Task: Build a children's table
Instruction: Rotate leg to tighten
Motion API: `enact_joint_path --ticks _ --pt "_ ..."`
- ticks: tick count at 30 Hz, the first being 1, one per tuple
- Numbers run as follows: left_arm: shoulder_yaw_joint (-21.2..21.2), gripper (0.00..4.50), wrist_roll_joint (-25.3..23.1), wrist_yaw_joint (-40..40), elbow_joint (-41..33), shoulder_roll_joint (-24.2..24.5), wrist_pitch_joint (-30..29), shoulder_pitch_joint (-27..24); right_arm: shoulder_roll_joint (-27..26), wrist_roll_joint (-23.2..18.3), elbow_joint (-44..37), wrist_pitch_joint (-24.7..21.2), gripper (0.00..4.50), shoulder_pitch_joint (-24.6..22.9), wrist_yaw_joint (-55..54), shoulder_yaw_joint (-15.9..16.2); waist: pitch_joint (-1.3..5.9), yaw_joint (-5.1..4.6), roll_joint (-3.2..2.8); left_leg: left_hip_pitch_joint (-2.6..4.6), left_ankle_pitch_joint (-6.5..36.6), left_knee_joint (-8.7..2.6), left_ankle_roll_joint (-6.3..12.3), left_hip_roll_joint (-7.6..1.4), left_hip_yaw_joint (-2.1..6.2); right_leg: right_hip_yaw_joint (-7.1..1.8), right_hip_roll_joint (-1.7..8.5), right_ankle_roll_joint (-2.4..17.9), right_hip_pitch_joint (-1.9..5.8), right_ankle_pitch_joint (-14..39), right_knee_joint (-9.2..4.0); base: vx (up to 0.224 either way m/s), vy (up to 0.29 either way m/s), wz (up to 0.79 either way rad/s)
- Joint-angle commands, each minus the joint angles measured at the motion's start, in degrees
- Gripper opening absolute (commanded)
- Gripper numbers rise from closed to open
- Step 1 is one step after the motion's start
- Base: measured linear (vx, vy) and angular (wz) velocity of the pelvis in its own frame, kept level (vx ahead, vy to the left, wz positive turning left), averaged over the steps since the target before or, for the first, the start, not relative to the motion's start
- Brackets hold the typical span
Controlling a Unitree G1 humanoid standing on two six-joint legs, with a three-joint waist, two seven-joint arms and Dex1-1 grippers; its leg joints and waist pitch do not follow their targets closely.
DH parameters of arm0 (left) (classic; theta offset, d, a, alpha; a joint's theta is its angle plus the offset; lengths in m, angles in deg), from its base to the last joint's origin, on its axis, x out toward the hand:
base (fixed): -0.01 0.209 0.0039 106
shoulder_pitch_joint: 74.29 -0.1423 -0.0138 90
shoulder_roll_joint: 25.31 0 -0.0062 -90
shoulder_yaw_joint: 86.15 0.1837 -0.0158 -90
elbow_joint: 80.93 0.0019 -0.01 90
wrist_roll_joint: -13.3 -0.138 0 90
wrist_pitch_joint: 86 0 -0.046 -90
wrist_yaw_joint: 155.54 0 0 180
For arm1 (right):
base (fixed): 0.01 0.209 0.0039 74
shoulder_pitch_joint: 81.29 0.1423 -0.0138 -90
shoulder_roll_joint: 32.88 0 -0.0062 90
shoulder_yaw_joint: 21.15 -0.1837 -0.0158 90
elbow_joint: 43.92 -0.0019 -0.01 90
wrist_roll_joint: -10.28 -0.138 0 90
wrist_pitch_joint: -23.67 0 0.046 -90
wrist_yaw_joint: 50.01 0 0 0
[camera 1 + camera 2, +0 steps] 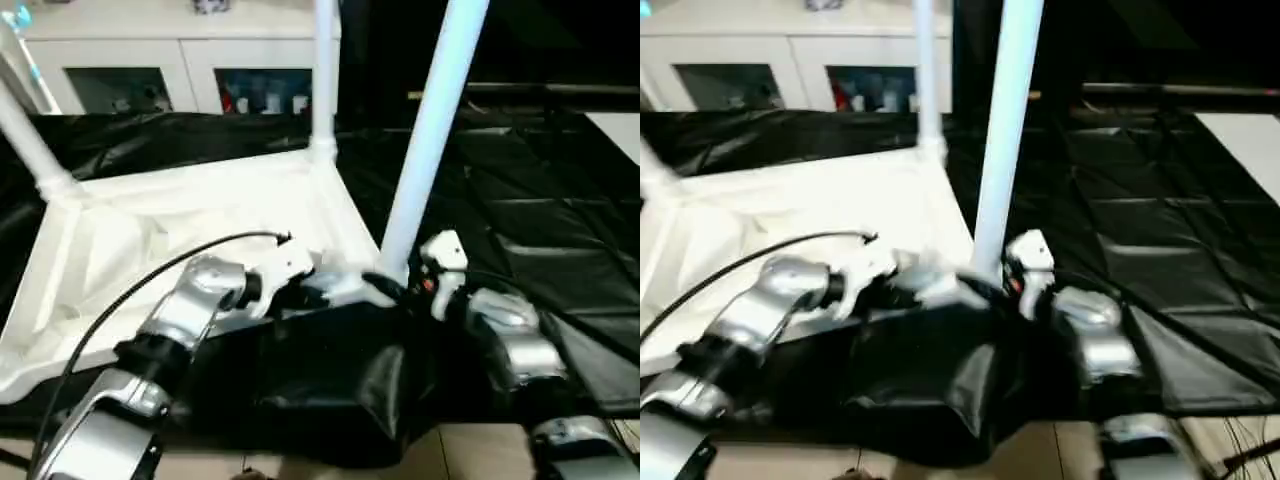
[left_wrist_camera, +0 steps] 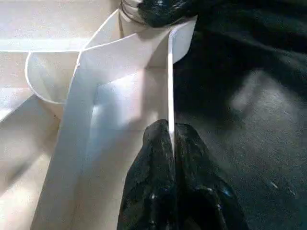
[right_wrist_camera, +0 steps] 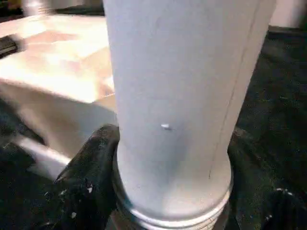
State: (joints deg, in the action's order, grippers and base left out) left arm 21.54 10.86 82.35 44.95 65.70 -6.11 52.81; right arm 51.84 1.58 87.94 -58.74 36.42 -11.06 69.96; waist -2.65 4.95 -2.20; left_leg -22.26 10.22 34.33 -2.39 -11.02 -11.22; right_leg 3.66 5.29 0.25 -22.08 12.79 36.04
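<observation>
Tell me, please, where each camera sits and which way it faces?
Left eye: on the head, facing forward and down at the tabletop; both forearms show.
Right eye: beside it, same scene.
Left wrist: along the left hand, shut on the tabletop's rim.
Right wrist: along the open right hand, astride a leg.
Shared: both eyes and the right wrist see that leg.

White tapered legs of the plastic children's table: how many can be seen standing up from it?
3. One white tapered leg rises at the near right corner, between the grippers; one at the far right corner; one leans at the far left corner. A fourth may be out of frame.
</observation>
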Motion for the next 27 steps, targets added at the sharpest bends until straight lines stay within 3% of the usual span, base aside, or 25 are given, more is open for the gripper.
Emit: enact_joint_path --ticks 1,4,5,8,11,12,16,22,24,25,26,27 --pt "-1.7 0.0 -1.0 -6.6 3.4 -2.5 -1.0 2.9 -5.0 2.0 4.3 -1.6 2.69 2.1 -15.5 -1.8 3.87 -0.11 0.32 1.2 6.6 -3.85 3.03 -2.15 1.11 -2.36 3.31 15.1 2.2 -0.7 -3.7 0.0 0.0 0.0" --pt "-2.1 0.0 -1.4 -9.4 5.4 -3.8 -0.8 4.0 -7.2 3.7 6.4 -2.0 2.69 3.1 -23.2 -2.4 3.66 -0.54 0.25 1.44 9.8 -4.29 0.67 -2.09 1.24 -2.32 3.46 14.5 2.22 3.9 -4.25 0.0 0.0 0.0" --pt "-2.5 0.0 -1.6 -12.2 7.8 -5.4 -0.3 5.1 -10.2 4.6 9.0 -3.3 2.69 4.6 -32.1 -3.4 3.65 -0.64 0.32 1.44 9.8 -4.29 0.57 -2.11 1.15 -2.48 3.47 14.2 2.06 3.8 -4.32 0.0 0.0 0.0" --pt "-2.5 0.0 -1.7 -12.9 8.5 -6.2 -0.1 5.4 -12.3 5.1 9.7 -3.5 2.69 5.2 -35.7 -3.3 3.66 -0.66 0.19 1.5 10.1 -4.45 0.17 -2.09 1.24 -2.47 3.4 13.7 2.08 3.4 -4.25 0.0 0.0 0.0" --pt "-1.9 0.0 -1.9 -12.4 8.2 -6.3 0.2 5.1 -13.3 4.7 8.6 -3.7 2.69 4.7 -33.8 -2.9 3.67 -0.59 0.24 1.34 10.5 -4.47 0.95 -2.13 1.23 -2.5 3.47 13.0 2.28 2.3 -4.27 0.0 0.0 0.0" --pt "-2.0 0.0 -1.9 -12.4 8.2 -6.3 0.2 5.1 -13.4 4.6 8.5 -3.5 3.25 4.6 -33.6 -3.1 3.66 -0.58 0.16 1.35 10.4 -4.49 1.02 -2.14 1.24 -2.49 3.44 13.0 2.26 2.0 -4.23 0.0 0.0 0.0" --pt "-1.7 0.0 -2.1 -11.1 8.3 -5.6 1.3 4.4 -12.9 5.5 5.5 -1.6 3.63 3.4 -32.1 -2.4 3.66 -0.55 0.21 1.27 10.3 -4.51 1.36 -2.19 1.27 -2.51 3.5 12.8 2.32 1.5 -4.26 0.0 0.0 0.0" --pt "-1.6 0.0 -2.1 -9.9 7.9 -4.9 2.0 3.9 -11.0 6.8 2.4 -1.1 3.88 2.5 -31.3 -1.2 3.52 -0.67 0.47 1.34 10.9 -4.59 1.28 -2.17 1.2 -2.52 3.43 12.9 2.3 2.8 -4.49 0.0 0.0 0.0" --pt "-1.3 0.0 -1.8 -7.4 6.0 -3.2 2.4 2.7 -6.4 5.0 -1.7 -2.5 3.88 1.7 -20.6 0.0 3.55 -0.7 0.32 1.31 10.7 -4.55 1.48 -2.17 1.17 -2.55 3.42 13.0 2.28 2.5 -4.42 0.0 0.0 0.0" --pt "-1.3 0.0 -1.8 -7.3 5.9 -3.2 2.4 2.6 -6.3 5.0 -1.8 -2.5 3.88 1.7 -20.2 0.0 3.56 -0.42 0.47 1.15 10.6 -4.4 2.32 -2.23 1.25 -2.48 3.39 12.5 2.72 1.5 -4.46 0.0 0.0 0.0" --pt "-1.2 0.0 -1.6 -5.8 5.0 -2.2 2.9 1.9 -3.6 3.4 -4.2 -3.7 3.88 1.1 -13.4 0.4 3.71 -0.53 0.52 1.02 9.2 -4.26 3.17 -2.1 1.21 -2.48 3.3 12.5 2.82 -0.7 -4.18 0.0 0.0 0.0" --pt "-1.2 0.0 -1.6 -5.8 5.0 -2.2 2.9 1.9 -3.6 3.4 -4.2 -3.7 3.88 1.1 -13.4 0.4 3.77 -0.63 0.54 0.9 8.0 -4.07 4.16 -2.1 1.19 -2.42 3.28 13.0 2.71 -2.5 -3.93 0.0 0.0 0.0"
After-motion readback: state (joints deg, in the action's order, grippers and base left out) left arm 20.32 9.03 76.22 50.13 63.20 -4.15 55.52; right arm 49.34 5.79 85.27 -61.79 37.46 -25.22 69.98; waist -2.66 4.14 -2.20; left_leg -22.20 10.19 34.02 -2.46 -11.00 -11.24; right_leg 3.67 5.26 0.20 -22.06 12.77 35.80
